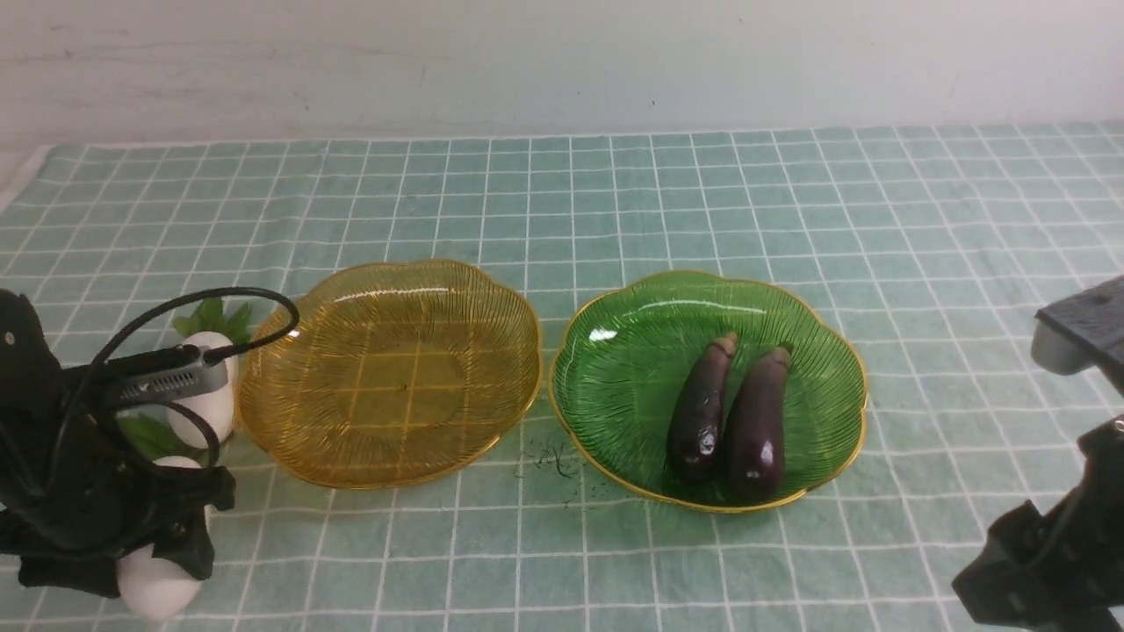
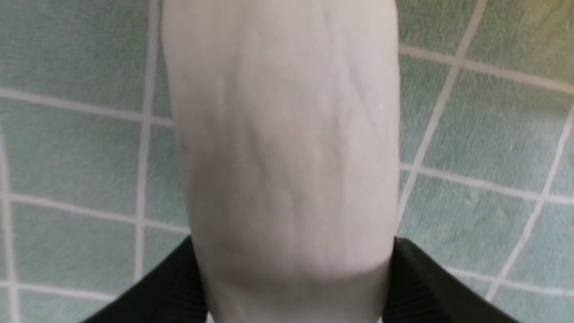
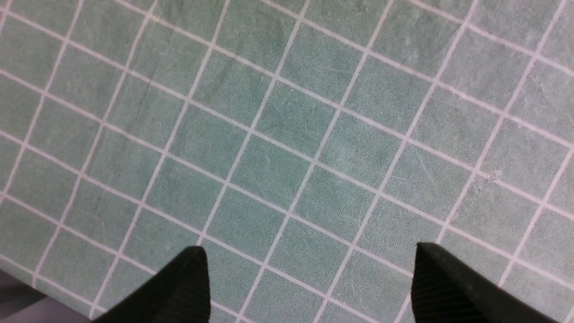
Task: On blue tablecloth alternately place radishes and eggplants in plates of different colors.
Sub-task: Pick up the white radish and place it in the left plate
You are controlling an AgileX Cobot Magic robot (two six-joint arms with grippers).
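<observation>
two plates side by side on the blue tablecloth [image 1: 615, 193], close but apart: amber plate [image 1: 281, 412] on the left, green plate [image 1: 615, 369] on the right. in the green plate, both eggplants: left eggplant [image 1: 701, 408] and right eggplant [image 1: 757, 421] lying lengthwise, side by side and touching near their rounded ends, stem caps toward the far side. amber plate showing only the cloth's white grid through its glass. both radishes on the cloth left of the amber plate. far radish [image 1: 211, 408] just beside the amber rim, green leaves pointing away, partly hidden behind the left wrist's camera [image 1: 167, 382] and cable [image 1: 219, 294]. near radish [image 2: 282, 134] closer to the robot, under the left claw [image 1: 149, 562]. left claw low over it, jaws close against both flanks; cannot tell whether pinching or merely straddling. right claw [image 3: 309, 255] at the near right, well apart from both plates, spread wide, only checked cloth between its jaws. a few dark specks [image 1: 549, 461] on the cloth between the plates' near edges.
</observation>
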